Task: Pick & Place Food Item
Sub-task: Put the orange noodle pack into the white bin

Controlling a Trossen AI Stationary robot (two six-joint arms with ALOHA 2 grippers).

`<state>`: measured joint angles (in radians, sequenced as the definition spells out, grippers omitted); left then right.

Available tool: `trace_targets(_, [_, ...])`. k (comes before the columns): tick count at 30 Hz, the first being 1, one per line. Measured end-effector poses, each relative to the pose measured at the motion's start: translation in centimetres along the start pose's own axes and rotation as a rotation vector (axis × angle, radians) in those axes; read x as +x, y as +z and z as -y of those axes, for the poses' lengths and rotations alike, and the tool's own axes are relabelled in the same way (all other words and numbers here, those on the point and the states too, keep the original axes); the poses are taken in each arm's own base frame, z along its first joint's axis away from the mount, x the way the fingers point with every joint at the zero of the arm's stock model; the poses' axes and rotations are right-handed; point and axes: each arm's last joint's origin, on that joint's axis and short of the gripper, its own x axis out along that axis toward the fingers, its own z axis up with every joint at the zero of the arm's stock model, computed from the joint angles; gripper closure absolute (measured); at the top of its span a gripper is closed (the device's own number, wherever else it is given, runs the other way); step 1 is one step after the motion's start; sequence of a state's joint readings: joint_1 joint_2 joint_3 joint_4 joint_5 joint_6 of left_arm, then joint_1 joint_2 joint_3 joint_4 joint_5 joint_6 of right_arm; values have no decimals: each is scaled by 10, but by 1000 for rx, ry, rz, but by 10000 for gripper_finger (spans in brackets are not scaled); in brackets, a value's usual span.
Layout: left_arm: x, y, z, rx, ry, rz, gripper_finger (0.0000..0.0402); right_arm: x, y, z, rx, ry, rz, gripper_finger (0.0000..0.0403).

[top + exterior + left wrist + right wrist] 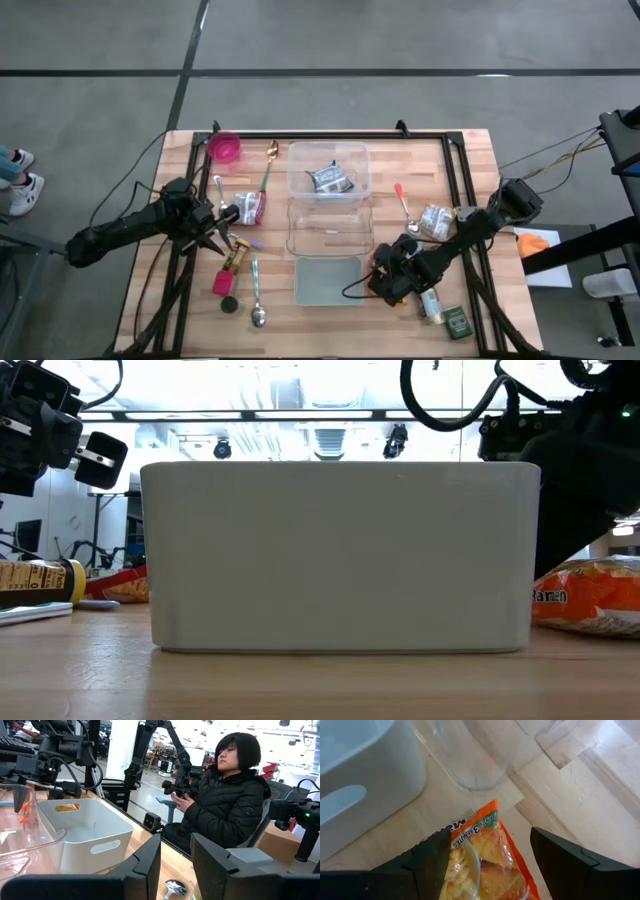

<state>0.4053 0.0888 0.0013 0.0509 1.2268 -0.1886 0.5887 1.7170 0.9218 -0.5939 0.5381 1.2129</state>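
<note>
An orange noodle packet (481,854) lies flat on the wood just right of the white bin (328,281); in the low view the packet (590,605) shows past the bin's right end. My right gripper (490,865) slants down over it, open, one finger on each side of the packet; I cannot tell whether they touch it. In the high view the right gripper (385,272) is beside the bin's right wall. My left gripper (222,243) waits at the table's left, held level and open with nothing in it.
Two clear bins (328,170) (330,228) stand beyond the white bin, the far one holding a silver packet. A silver packet (437,221), a bottle (432,303) and a green box (458,322) lie at right. Spoons and a pink cup (225,148) lie at left. A person (225,800) sits beyond the table.
</note>
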Motion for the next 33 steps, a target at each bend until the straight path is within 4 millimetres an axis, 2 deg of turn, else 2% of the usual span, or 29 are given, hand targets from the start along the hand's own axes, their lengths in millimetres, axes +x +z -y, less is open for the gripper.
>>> trace_targets(5, [0,0,0,0,0,0,291,-1,0,0,5,14,-17,149])
trace_targets(24, [0,0,0,-1,0,0,291,2,3,-2,-14,49,-50,383])
trace_targets(33, [0,0,0,0,0,0,291,-1,6,-3,-27,51,-55,392])
